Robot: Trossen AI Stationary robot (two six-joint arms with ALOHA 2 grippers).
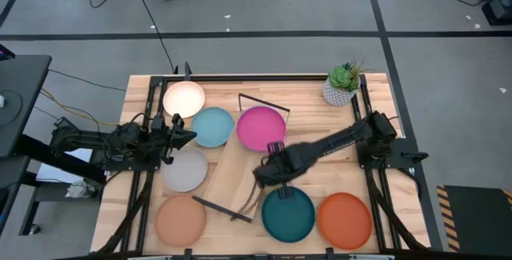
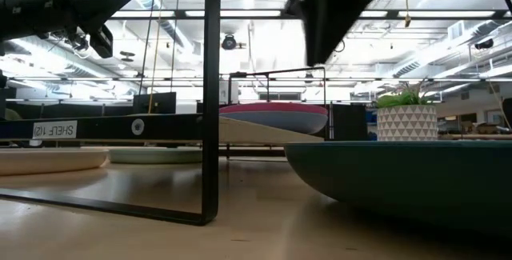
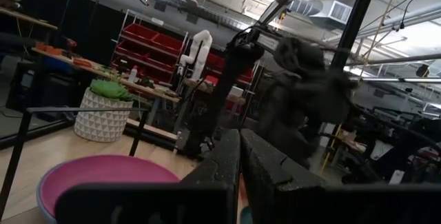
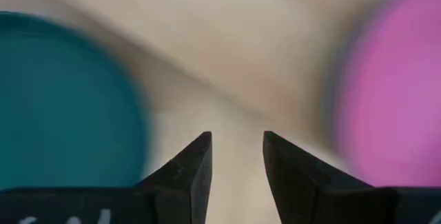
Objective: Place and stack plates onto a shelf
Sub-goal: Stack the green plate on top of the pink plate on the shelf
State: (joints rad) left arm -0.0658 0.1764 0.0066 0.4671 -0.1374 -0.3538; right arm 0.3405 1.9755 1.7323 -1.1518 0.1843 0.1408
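My right gripper (image 4: 236, 156) hung empty, fingers parted, between the teal plate (image 1: 288, 214) and the pink plate (image 1: 261, 127) already on the shelf (image 1: 232, 176). Best bet: catch teal's rim squarely. Left gripper (image 3: 238, 156) was clenched, idle.

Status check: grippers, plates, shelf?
Right gripper open, empty, above shelf between teal plate and pink plate. Left gripper shut, waiting.
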